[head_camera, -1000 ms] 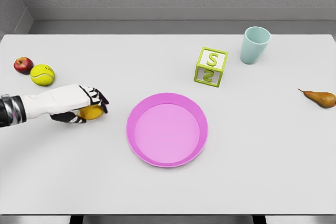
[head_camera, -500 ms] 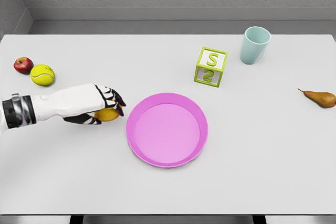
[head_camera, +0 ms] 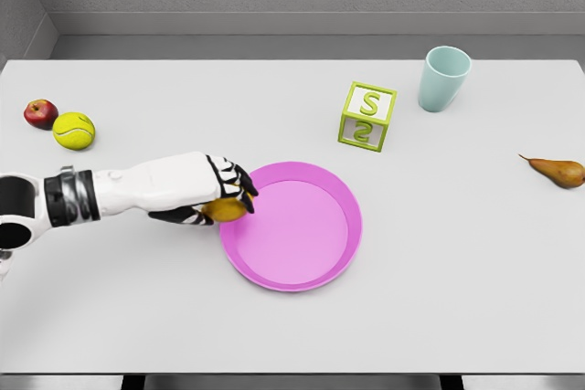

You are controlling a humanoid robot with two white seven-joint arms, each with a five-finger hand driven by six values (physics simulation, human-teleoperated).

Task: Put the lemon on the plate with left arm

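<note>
My left hand [head_camera: 224,196] reaches in from the left edge, its fingers curled over a yellow lemon [head_camera: 226,209]. Only the lemon's lower side shows beneath the fingers. Hand and lemon sit at the left rim of the round pink plate [head_camera: 315,273], which lies in the middle of the white table. Whether the lemon hangs above the rim or touches it I cannot tell. The right arm is out of view.
A red apple [head_camera: 40,113] and a yellow-green tennis ball [head_camera: 74,130] lie at the far left. A green letter block [head_camera: 366,116] and a pale teal cup [head_camera: 443,79] stand behind the plate, and a brown pear [head_camera: 558,171] lies at the right edge.
The left hand has carried the lemon steadily rightward, from well left of the plate to its left rim. Nothing else moved.
</note>
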